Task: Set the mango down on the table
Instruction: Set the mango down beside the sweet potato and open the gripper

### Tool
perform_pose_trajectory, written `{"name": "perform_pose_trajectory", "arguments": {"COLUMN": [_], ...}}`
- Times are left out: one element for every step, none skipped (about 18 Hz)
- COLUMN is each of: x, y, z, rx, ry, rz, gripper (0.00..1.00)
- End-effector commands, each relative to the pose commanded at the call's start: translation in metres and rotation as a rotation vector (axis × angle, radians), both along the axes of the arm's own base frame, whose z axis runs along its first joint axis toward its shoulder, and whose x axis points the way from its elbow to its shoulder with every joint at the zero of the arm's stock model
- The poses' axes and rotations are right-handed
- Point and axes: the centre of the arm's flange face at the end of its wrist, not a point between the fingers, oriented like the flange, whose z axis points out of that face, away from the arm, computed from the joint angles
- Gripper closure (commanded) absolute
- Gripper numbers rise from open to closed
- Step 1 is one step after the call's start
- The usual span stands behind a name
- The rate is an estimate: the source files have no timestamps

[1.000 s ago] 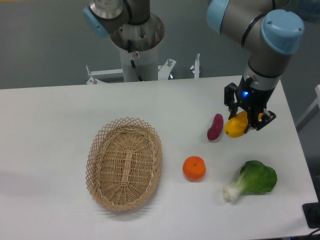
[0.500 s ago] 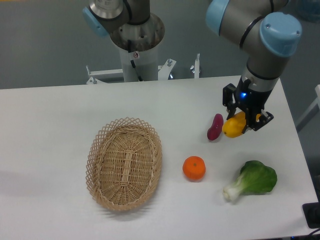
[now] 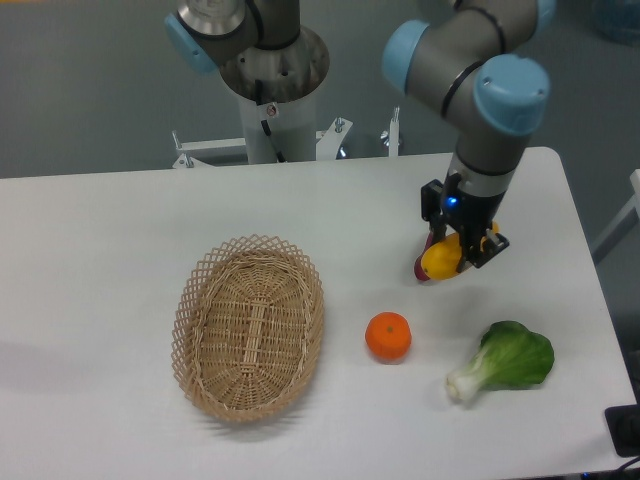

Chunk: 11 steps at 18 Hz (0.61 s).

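Note:
My gripper (image 3: 452, 248) is shut on the yellow-orange mango (image 3: 441, 260) and holds it well above the white table (image 3: 120, 220), right of centre. The mango hangs over the purple sweet potato (image 3: 424, 271), which is mostly hidden behind it. The gripper's black fingers (image 3: 478, 246) clasp the mango on both sides.
A round orange (image 3: 388, 336) lies in front of the mango. A green bok choy (image 3: 508, 360) lies at the front right. A woven wicker basket (image 3: 249, 326), with nothing in it, stands left of centre. A second arm's base (image 3: 272, 80) stands behind the table.
My gripper has moved to the left with the mango in it, from beside the sweet potato to over it. Nothing else has moved.

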Motion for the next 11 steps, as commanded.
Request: {"name": "perform_pose_trajectory", "arguments": {"x": [-0.014, -0.019, -0.023, -0.028, -0.039, -0.054, -0.068, -0.078, -0.085, -0.086, -0.086], "y": [-0.025, -0.031, -0.038, -0.044, -0.049, -0.060, -0.076, -0.091, -0.098, -0.099, -0.098], "z": [-0.005, -0.005, -0.005, -0.008, -0.012, -0.025, -0.030, -0.034, -0.039, -0.043, -0.049], "rx": [-0.025, -0.026, -0.028, -0.033, -0.034, -0.036, -0.032, -0.032, -0.034, -0.036, -0.037], "ry": [0.005, 0.009, 0.012, 0.011, 0.019, 0.028, 0.054, 0.060, 0.058, 0.056, 0.051], "rz": [-0.064, -0.087, -0.107, -0.131, -0.161, -0.175, -0.176, -0.176, -0.196, -0.216, -0.221], "gripper": [0.55, 0.55, 0.55, 0.55, 0.55, 0.55, 0.55, 0.55, 0.55, 0.55, 0.55]}}
